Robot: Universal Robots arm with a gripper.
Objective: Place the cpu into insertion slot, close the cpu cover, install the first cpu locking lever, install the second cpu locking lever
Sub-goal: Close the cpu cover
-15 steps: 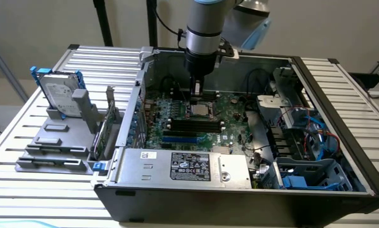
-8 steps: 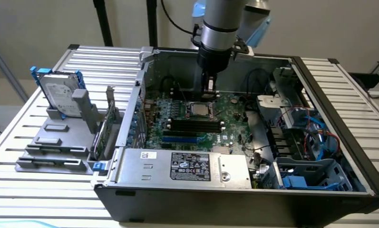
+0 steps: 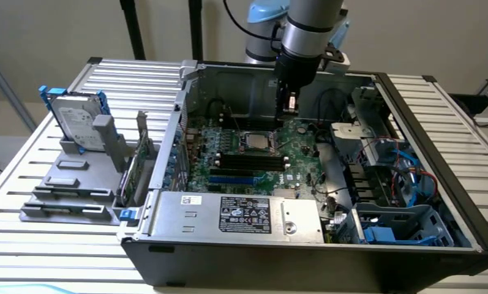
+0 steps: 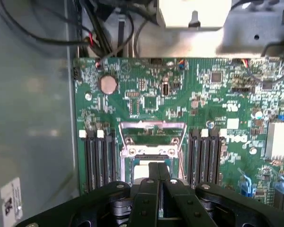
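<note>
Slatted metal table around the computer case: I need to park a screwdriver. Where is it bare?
Bare table slats lie between the grey plastic drive tray and the table's near edge, and along the exterior view's right of the open black computer case. Inside the case it is crowded: green motherboard, cables, gripper over it.

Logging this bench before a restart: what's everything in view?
computer case: one, black, open, on the slatted table
circuit board: one, green, inside the case
cpu: one, pale, in the insertion slot
cpu cover: one, silvery frame, apparently raised, beside the slot
memory slots: several, black, either side of the slot
hard drive: one, silver, blue holder, exterior view's left of case
power supply: one, silver, case's near edge
gripper: one, black, shut, just above the cpu
</note>
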